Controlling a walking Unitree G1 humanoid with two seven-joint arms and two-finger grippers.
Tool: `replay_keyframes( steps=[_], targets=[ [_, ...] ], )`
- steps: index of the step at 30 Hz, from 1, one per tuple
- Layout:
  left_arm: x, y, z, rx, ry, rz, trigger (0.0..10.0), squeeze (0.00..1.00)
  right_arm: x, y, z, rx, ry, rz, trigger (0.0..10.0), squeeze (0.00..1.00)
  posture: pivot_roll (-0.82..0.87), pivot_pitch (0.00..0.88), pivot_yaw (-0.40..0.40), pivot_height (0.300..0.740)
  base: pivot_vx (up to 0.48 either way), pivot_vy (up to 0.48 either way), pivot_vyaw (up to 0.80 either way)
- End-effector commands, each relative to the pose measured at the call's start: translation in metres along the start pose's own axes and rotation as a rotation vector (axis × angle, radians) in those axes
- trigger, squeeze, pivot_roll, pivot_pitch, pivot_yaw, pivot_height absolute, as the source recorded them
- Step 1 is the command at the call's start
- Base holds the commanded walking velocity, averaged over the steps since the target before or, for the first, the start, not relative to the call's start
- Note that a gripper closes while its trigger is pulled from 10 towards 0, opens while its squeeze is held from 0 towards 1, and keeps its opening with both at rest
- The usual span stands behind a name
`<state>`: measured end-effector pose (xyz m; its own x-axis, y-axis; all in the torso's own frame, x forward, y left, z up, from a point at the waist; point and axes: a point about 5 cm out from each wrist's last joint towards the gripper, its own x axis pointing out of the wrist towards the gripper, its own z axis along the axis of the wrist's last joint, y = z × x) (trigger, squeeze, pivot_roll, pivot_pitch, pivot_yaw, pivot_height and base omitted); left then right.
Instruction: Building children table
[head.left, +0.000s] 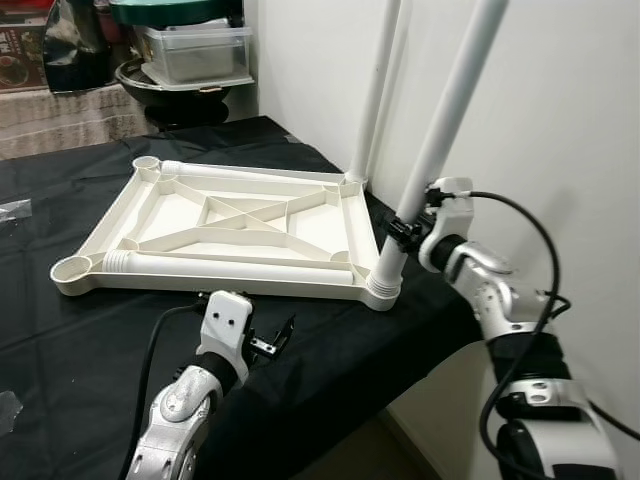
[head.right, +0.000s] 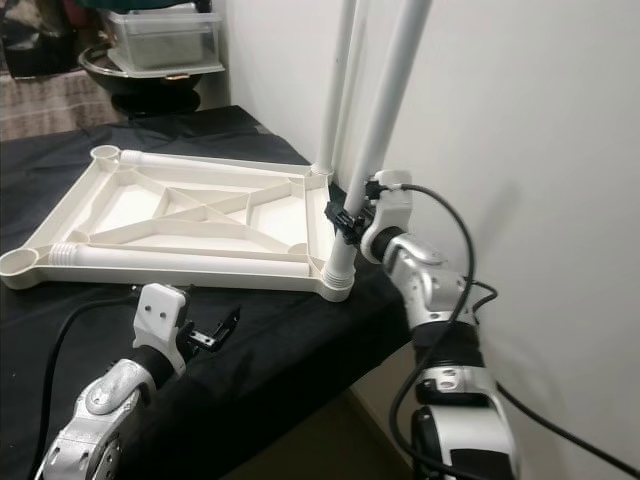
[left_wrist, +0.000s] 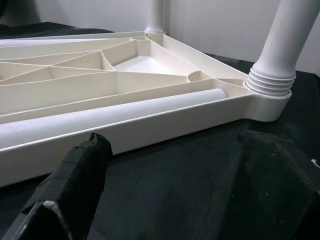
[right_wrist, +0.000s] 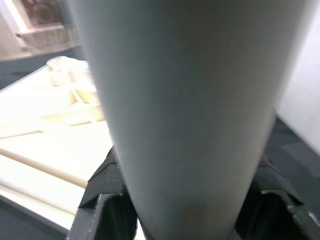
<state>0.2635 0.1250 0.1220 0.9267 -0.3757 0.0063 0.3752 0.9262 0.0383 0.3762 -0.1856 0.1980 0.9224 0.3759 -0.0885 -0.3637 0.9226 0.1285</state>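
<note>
A white plastic children's tabletop (head.left: 230, 225) is seen lying upside down on a table covered with a black cloth (head.left: 90, 330), its ribbed underside facing up. Round sockets are seen at its corners. Two white legs are stood upright in the two corners nearest the pale wall (head.left: 560, 130): a near leg (head.left: 440, 140) set in the front corner at the table's edge, and a far leg (head.left: 372, 100) in the corner behind it. Two further white legs are laid flat inside the tabletop frame, one (head.left: 240, 265) along its front edge and one (head.left: 250, 172) along its back edge.

The right gripper (head.left: 408, 228) is held against the lower part of the near leg, just above its ribbed collar, and its jaws are clamped on the near leg; in the right wrist view the leg is seen large and blurred between the black fingers (right_wrist: 107, 182).

The left gripper (head.left: 272, 338) is held low over the black cloth, just in front of the tabletop's front edge, and touches nothing. Its jaws are apart, with black cloth visible between the two fingers (left_wrist: 75, 180).

At the back, a clear plastic container (head.left: 195, 50) is seen stacked on a dark bowl (head.left: 175, 95).
</note>
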Motion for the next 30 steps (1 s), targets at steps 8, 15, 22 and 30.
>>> replay_keyframes(
  steps=[8,15,22,30],
  targets=[
    [0.001,-0.001,-0.003,-0.003,0.017,-0.005,10.0,0.0,0.0,-0.019,-0.031,0.153,0.047,-0.553,0.0,0.0,0.09,0.0,-0.089,0.74,0.0,0.0,0.0],
    [0.002,-0.002,-0.002,0.003,0.019,-0.025,10.0,0.0,0.022,0.06,-0.058,0.246,0.129,-0.526,10.0,0.0,0.09,0.0,-0.074,0.74,0.0,0.0,0.0],
    [0.0,0.002,-0.003,0.004,0.022,-0.01,10.0,0.0,0.019,0.033,-0.014,0.168,-0.044,-0.373,10.0,0.0,0.08,0.0,-0.081,0.74,0.0,0.0,0.0],
    [0.001,-0.002,-0.005,-0.006,0.023,-0.019,10.0,0.0,0.001,0.002,0.007,0.059,-0.086,0.02,4.0,0.0,0.07,0.0,-0.078,0.74,0.0,0.0,0.0]
  ],
)
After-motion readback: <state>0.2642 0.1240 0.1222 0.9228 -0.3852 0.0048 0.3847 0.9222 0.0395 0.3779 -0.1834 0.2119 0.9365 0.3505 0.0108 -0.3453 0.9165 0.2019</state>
